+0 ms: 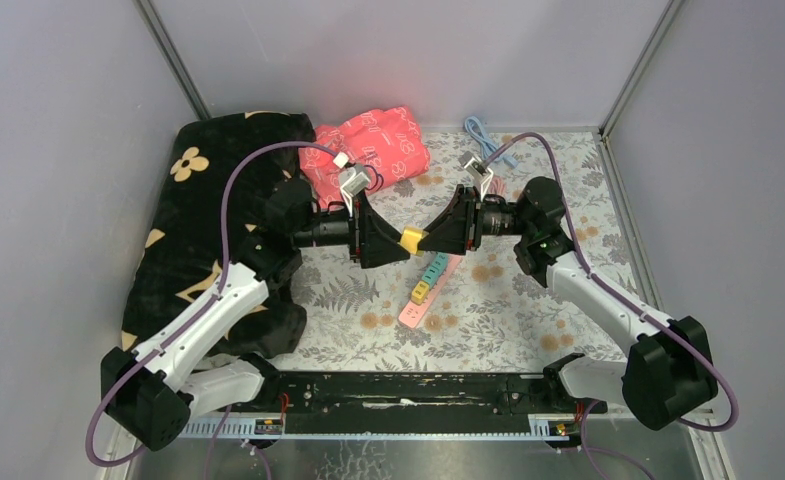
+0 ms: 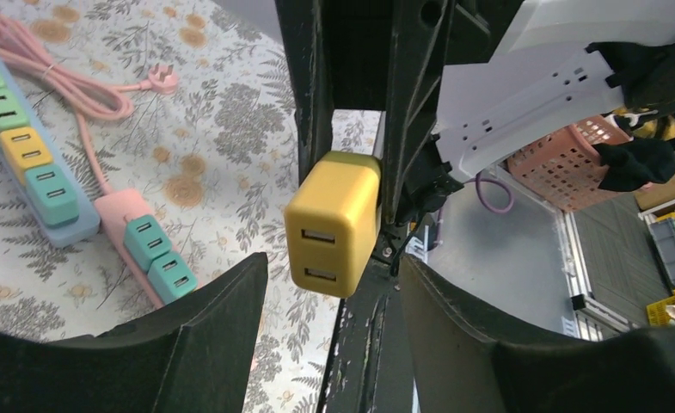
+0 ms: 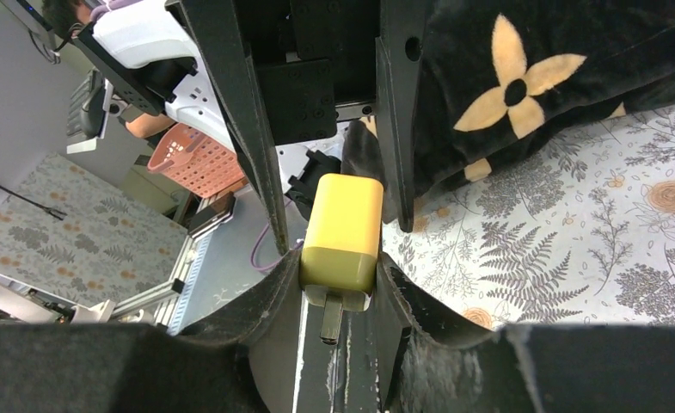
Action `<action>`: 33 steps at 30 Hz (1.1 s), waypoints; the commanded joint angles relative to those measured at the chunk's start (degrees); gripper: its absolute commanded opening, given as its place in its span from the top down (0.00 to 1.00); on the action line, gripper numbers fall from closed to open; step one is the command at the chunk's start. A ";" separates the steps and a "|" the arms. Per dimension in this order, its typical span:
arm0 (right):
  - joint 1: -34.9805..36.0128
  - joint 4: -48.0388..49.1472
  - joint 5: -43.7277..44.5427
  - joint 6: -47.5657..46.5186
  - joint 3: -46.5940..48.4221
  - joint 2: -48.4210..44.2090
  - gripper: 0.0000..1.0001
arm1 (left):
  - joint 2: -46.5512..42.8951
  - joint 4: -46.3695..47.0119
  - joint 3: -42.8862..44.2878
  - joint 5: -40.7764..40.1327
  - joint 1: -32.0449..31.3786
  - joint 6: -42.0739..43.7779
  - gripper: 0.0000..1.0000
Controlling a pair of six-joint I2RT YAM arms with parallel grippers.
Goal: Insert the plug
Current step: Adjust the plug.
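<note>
Right pincer [image 3: 338, 274] is clamped on the plug [image 3: 344, 215]. Left pincer [image 2: 332, 262] sits wide open around it, above the strip [image 2: 26, 155] on the tabletop [image 2: 230, 129].

Plain grey-lilac walls [image 1: 388, 50] close three sides. Metal corner posts [image 1: 171, 55] at upper left and upper right. Worktop [image 1: 613, 215] in grey fern-and-rose print. Black flowered blanket [image 1: 208, 200] along the left side, red patterned cloth [image 1: 373, 140] at upper centre. Left wrist view: pink slatted crate [image 2: 566, 159] at right, off the worktop. Light even, soft.
</note>
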 commanded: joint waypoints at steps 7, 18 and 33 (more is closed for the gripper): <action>-0.09 10.38 -3.09 5.76 1.79 0.90 1.00 | 1.02 9.01 0.79 3.31 -0.68 -5.00 0.41; 0.42 13.43 -3.79 7.83 0.53 1.69 0.99 | 1.74 9.72 1.11 1.66 -1.76 -6.20 0.67; 0.43 0.89 5.40 -1.02 -2.76 -4.36 0.53 | -3.11 -10.57 3.70 -9.39 -2.01 1.12 1.00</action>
